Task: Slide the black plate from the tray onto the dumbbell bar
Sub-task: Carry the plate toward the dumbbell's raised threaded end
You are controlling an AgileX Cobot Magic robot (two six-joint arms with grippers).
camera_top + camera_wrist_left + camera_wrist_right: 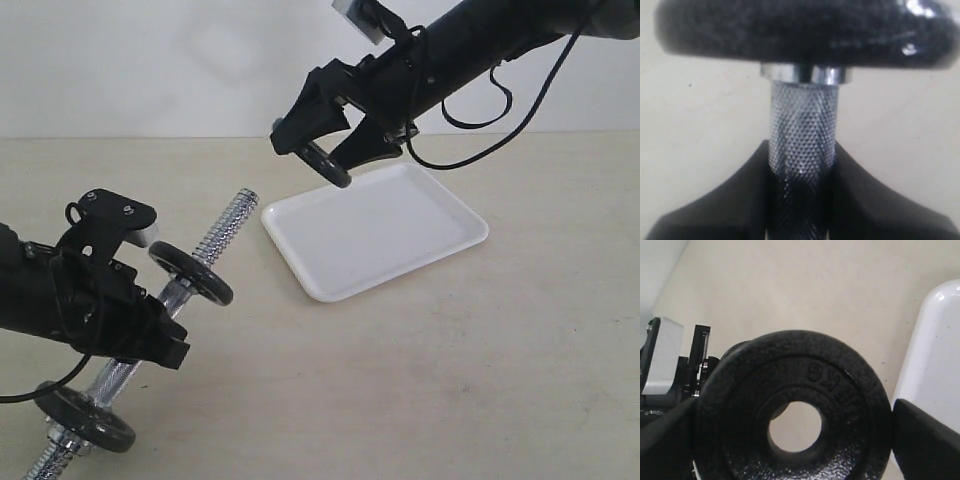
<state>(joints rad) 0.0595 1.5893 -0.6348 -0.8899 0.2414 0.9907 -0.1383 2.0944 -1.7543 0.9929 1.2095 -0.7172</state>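
My right gripper is shut on the small black plate, holding it in the air above the far-left side of the white tray. In the right wrist view the black plate fills the space between the fingers, its central hole facing the camera. The dumbbell bar lies slanted at the left, its free threaded end pointing toward the tray. My left gripper is shut on the bar's knurled middle, between two wider black discs.
The second wide disc sits near the bottom left edge, with a threaded bar end beyond it. The beige tabletop stretches to the right and front of the tray. A pale wall stands behind.
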